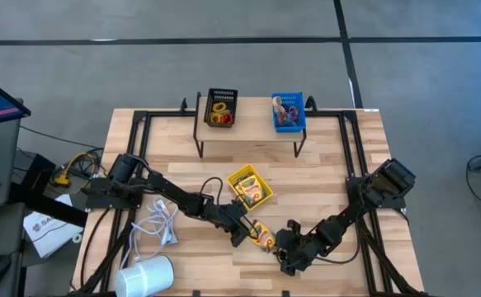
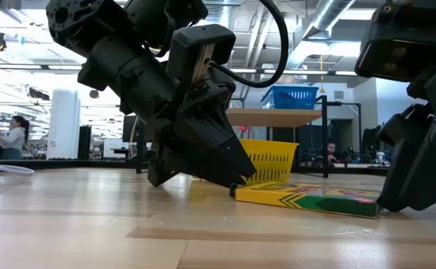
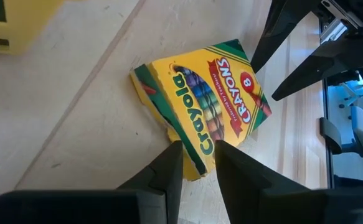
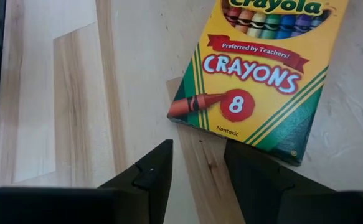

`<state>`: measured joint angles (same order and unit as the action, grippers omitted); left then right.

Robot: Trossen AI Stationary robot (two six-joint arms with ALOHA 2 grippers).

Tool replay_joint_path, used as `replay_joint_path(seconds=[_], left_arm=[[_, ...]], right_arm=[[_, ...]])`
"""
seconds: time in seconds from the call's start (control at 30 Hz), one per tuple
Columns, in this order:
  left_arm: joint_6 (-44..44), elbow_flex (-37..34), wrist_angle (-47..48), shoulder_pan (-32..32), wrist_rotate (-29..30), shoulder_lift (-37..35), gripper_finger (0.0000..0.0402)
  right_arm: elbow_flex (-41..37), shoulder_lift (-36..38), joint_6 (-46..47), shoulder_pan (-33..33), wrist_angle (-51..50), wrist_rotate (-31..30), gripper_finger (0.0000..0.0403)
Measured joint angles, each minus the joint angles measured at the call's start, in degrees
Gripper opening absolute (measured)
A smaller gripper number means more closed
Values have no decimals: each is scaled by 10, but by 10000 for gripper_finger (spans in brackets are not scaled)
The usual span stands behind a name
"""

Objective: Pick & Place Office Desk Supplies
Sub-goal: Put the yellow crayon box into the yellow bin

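Note:
A yellow-and-green crayon box (image 1: 262, 236) lies on the wooden table near its front edge, printed face up (image 3: 200, 93). My left gripper (image 3: 198, 152) reaches it from the left and is part open at its lid end (image 2: 231, 190). My right gripper (image 4: 197, 149) stands open just off the box's bottom end (image 4: 231, 127), with only bare wood between its fingers (image 1: 283, 247). A yellow bin (image 1: 238, 176) sits just beyond the box. My left gripper has one corner of the box's lid end (image 3: 201, 163), by the first letters of the brand name, between its two fingers. The fingers slant down from the table's left. The box lies nearly flat, its bottom end (image 2: 371, 211) on the table. Whether my right gripper touches the box's bottom end, I cannot tell.
A black bin (image 1: 221, 107) and a blue bin (image 1: 288, 112), each with small things inside, stand on a low shelf at the table's far side. A white coiled cable (image 1: 159, 223) and a white cylinder (image 1: 145, 276) lie at the near left. Bare wood lies right of the box.

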<state>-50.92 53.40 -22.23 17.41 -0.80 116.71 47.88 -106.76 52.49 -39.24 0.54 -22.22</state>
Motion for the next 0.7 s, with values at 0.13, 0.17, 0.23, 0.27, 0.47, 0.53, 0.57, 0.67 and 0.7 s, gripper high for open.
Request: replay_joint_path(seconds=[0.13,0.17,0.23,0.27,0.47,0.53,0.57,0.67,0.7], left_arm=[[2,1,13,0,0,0,88],[2,1,19,0,3,-1,88],[3,2,29,0,8,-1,88],[4,2,30,0,9,-1,88],[14,2,36,3,18,-1,88],[14,2,43,4,25,-1,88],[14,2,46,6,26,-1,88],[13,2,49,6,29,-2,88],[14,2,49,6,29,-2,88]], right_arm=[[0,0,0,-1,0,-1,150],[0,0,0,-1,0,-1,150],[0,0,0,-1,0,-1,150],[0,0,0,-1,0,-1,150],[-1,0,-5,-1,0,-3,150],[-1,0,-5,-1,0,-3,150],[-1,0,-5,-1,0,-3,150],[-1,0,-6,-1,0,-3,150],[-1,0,-6,-1,0,-3,150]])
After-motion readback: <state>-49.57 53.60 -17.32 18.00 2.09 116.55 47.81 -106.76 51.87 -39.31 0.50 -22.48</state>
